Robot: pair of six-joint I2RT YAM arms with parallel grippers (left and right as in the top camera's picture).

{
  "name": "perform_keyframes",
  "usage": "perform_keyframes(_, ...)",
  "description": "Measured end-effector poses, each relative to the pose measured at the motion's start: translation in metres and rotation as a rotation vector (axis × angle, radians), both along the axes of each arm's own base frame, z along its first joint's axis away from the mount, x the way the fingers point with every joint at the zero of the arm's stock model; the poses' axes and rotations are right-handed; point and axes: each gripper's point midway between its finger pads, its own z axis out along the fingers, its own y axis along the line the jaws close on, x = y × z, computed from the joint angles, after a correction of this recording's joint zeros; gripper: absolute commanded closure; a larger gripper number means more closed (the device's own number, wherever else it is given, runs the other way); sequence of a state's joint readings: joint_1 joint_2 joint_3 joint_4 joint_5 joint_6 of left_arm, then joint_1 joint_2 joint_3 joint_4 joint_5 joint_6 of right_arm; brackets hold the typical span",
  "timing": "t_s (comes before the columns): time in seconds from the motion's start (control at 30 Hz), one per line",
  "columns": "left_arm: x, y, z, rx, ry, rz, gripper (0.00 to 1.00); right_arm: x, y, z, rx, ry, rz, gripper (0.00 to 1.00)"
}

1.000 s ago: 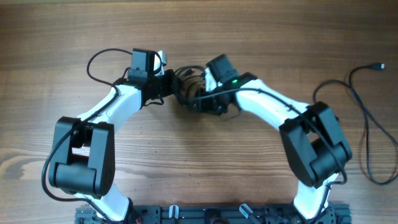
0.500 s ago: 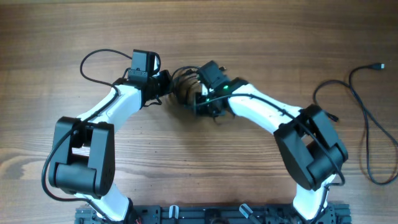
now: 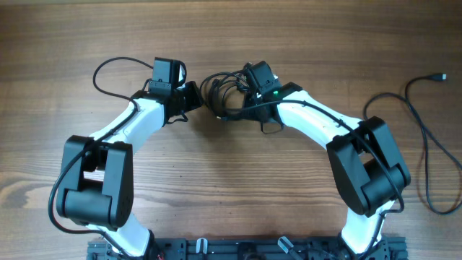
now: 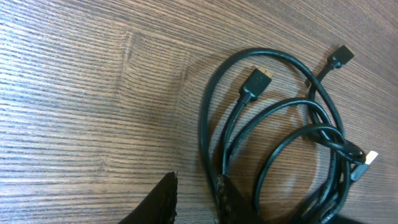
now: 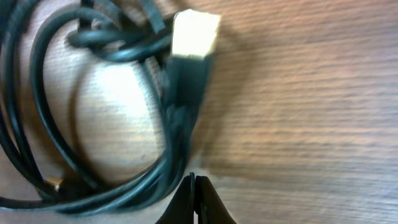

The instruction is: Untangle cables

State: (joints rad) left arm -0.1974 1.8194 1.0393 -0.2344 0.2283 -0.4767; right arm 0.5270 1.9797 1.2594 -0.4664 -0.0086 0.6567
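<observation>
Between the two grippers sits the knot of cables, so I'd say any pull has to run along the line joining them. Ahead of the right gripper and off to its left, the bundle curves in to meet the fingertips, with a silvery plug farther ahead. Those jaws are pressed tight together, though I can't make out whether a strand is nipped. The left gripper stands slightly parted with bare wood in the gap. The loops lie ahead and to its right, one strand just beside a finger. The right arm looks nearer.
</observation>
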Motion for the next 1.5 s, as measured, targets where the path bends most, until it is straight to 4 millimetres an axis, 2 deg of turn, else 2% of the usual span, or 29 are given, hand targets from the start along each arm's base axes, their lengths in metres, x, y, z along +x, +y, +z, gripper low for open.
perform_keyframes(0.13,0.0,0.0,0.0,0.0,0.0,0.0,0.76,0.016,0.014,0.01,0.07,-0.068,0.006,0.96)
perform_keyframes(0.23,0.0,0.0,0.0,0.0,0.0,0.0,0.76,0.012,0.026,0.012,0.142,-0.043,0.016,0.96)
perform_keyframes(0.4,0.0,0.0,0.0,0.0,-0.001,0.0,0.76,0.011,0.034,0.014,0.183,-0.032,0.029,0.96)
perform_keyframes(0.47,0.001,0.0,0.0,-0.001,-0.003,0.0,0.76,0.022,0.052,0.023,0.256,-0.094,0.093,0.96)
perform_keyframes(0.53,0.001,0.0,0.001,0.0,-0.004,0.0,0.76,0.022,0.062,0.026,0.3,-0.106,0.146,0.96)
perform_keyframes(0.57,0.001,0.0,0.0,0.0,-0.004,0.0,0.76,0.021,0.064,0.026,0.309,-0.103,0.152,0.96)
perform_keyframes(0.63,0.001,0.0,0.0,0.0,-0.004,0.0,0.76,0.017,0.066,0.013,0.313,-0.066,0.159,0.96)
perform_keyframes(0.77,0.001,0.0,0.0,0.0,-0.003,0.0,0.76,0.0,0.069,-0.015,0.302,0.033,0.144,0.96)
perform_keyframes(0.83,0.001,0.0,0.0,0.0,-0.004,0.001,0.76,-0.009,0.081,-0.015,0.338,0.083,0.134,0.96)
perform_keyframes(1.0,0.001,0.0,0.0,0.0,-0.004,0.0,0.76,-0.056,0.128,-0.015,0.46,0.241,0.193,0.96)
perform_keyframes(1.13,0.001,0.001,0.0,0.005,-0.004,0.004,0.76,-0.096,0.166,-0.015,0.494,0.292,0.28,0.96)
perform_keyframes(1.2,0.002,0.005,0.0,0.013,-0.005,0.014,0.77,-0.102,0.175,-0.014,0.507,0.287,0.307,0.96)
perform_keyframes(1.3,0.003,0.005,0.0,0.015,-0.008,0.015,0.77,-0.097,0.169,-0.011,0.523,0.283,0.325,0.95)
perform_keyframes(1.37,0.003,0.004,0.0,0.014,-0.009,0.013,0.77,-0.087,0.158,0.003,0.538,0.251,0.333,0.95)
perform_keyframes(1.43,0.002,0.003,0.0,0.014,-0.009,0.011,0.77,-0.071,0.152,0.035,0.571,0.17,0.349,0.94)
perform_keyframes(1.5,0.002,0.003,0.0,0.014,-0.009,0.011,0.77,-0.054,0.141,0.084,0.603,0.048,0.371,0.92)
